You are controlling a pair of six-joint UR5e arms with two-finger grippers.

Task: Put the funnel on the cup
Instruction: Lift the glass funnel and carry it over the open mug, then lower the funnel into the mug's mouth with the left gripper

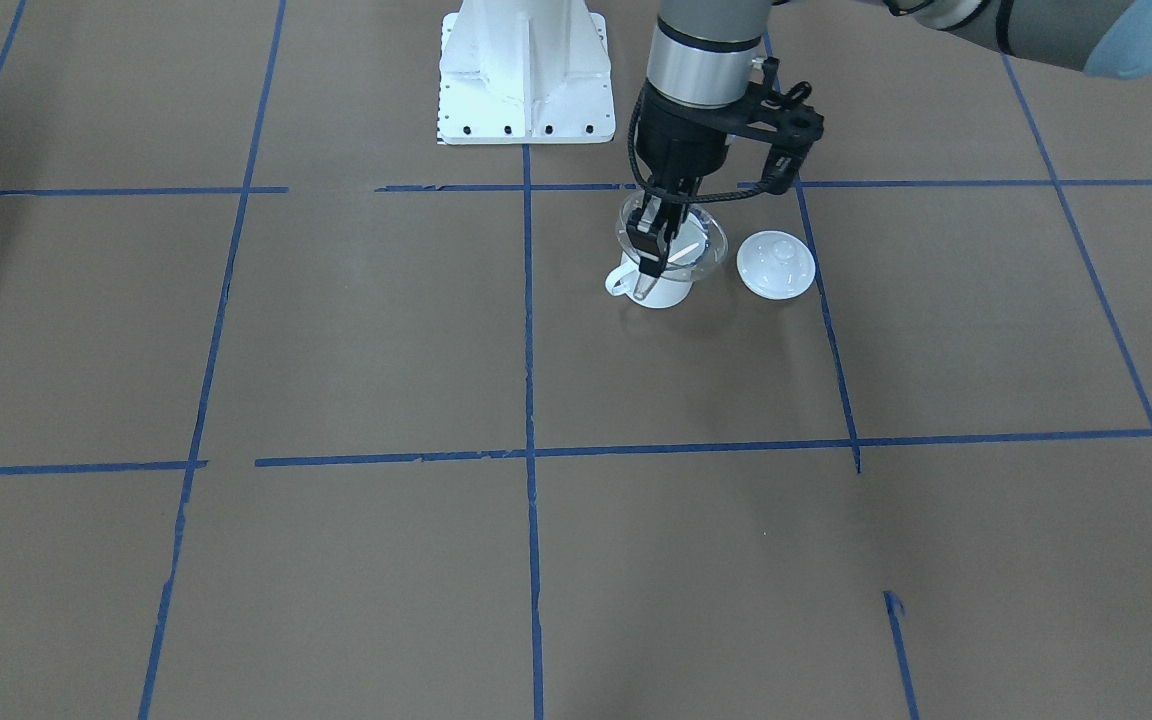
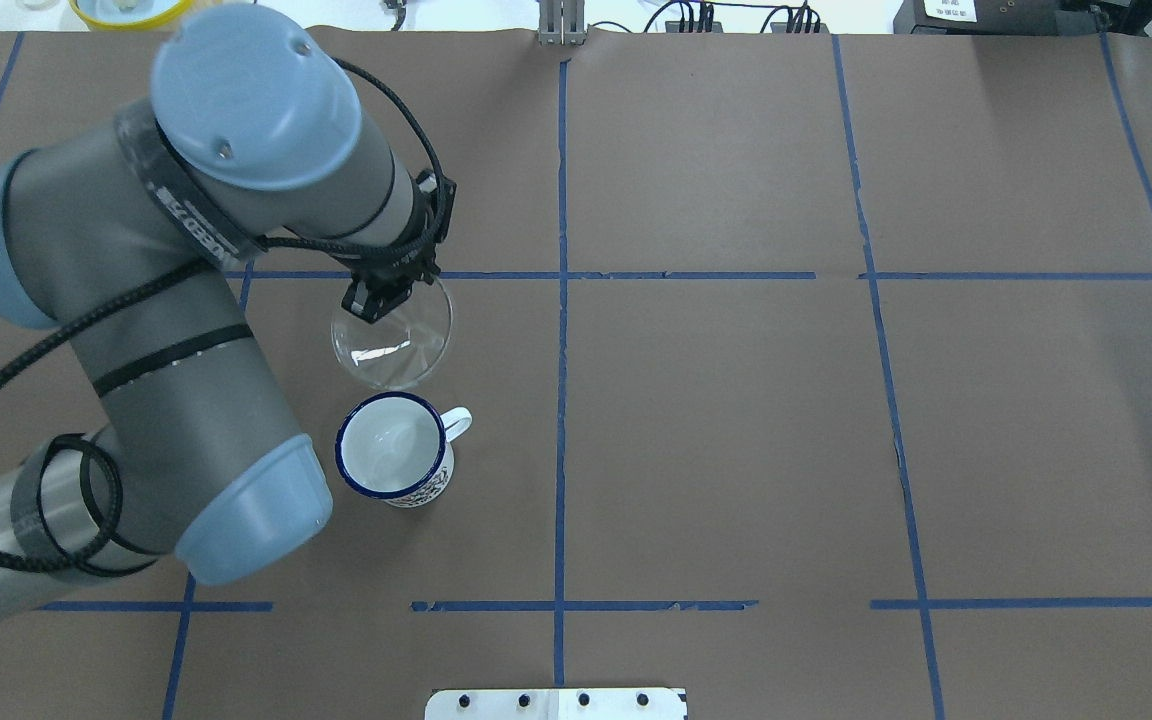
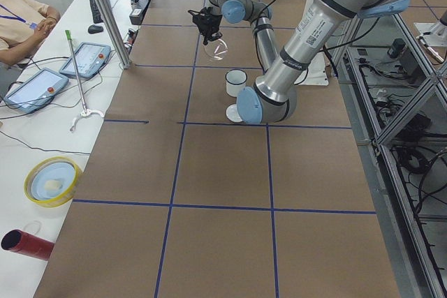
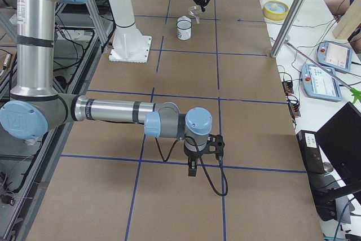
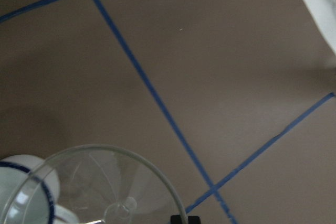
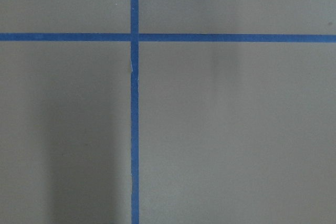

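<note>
the left end effector [image 2: 374,302] is clamped narrow on the rim of the clear funnel [image 2: 398,348], on the rim's far side from the robot, and holds it in the air with the wide mouth up and the spout pointing down. the funnel is not resting on the cup [image 2: 388,440]; it hangs close above it, and in the left wrist view its mouth overlaps the cup's blue rim. the cup stands upright on the bench [image 2: 736,450], its loop handle turned toward the robot's right. a white knobbed lid [image 1: 776,264] lies on the bench just beside the cup. the right end effector [image 4: 192,172] hangs low over the bench, well apart from the cup; whether it is wide or narrow i cannot tell.
</note>
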